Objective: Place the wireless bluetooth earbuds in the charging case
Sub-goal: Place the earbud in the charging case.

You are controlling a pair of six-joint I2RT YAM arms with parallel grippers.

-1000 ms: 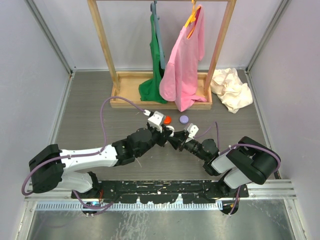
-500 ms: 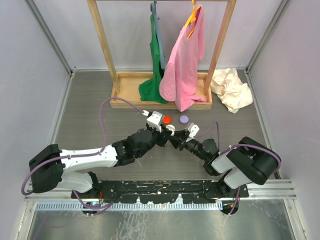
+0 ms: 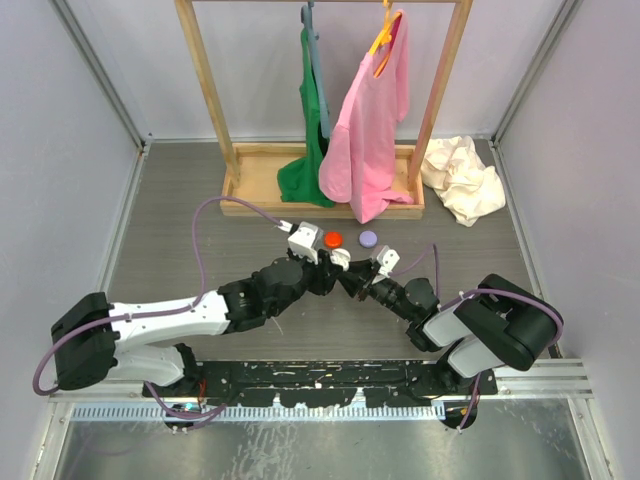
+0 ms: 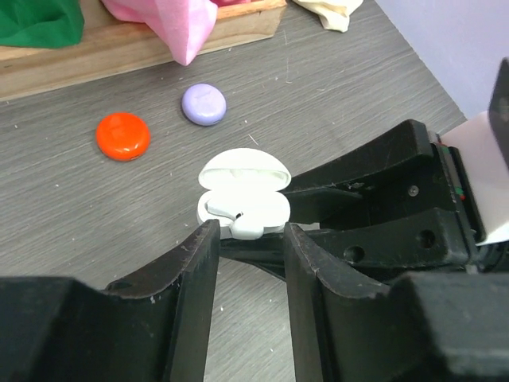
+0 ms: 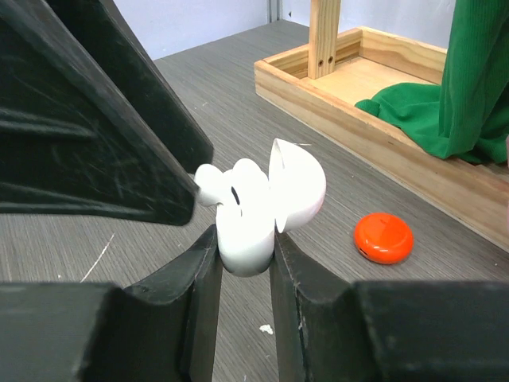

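My right hand [image 5: 242,255] pinches the open case [image 5: 248,211]; my left hand [image 4: 249,236] is spread at its front, gripping nothing. Both earbuds [image 5: 213,181] seem in, perhaps not fully seated. Pressing them home remains.

Charging case [image 5: 248,227] base hidden between right end effector [image 5: 243,243] fingers

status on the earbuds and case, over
Left gripper open, tips flanking an earbud. Right gripper shut on charging case, lid up. Earbud sits in case, seating unclear. Red disc clear.
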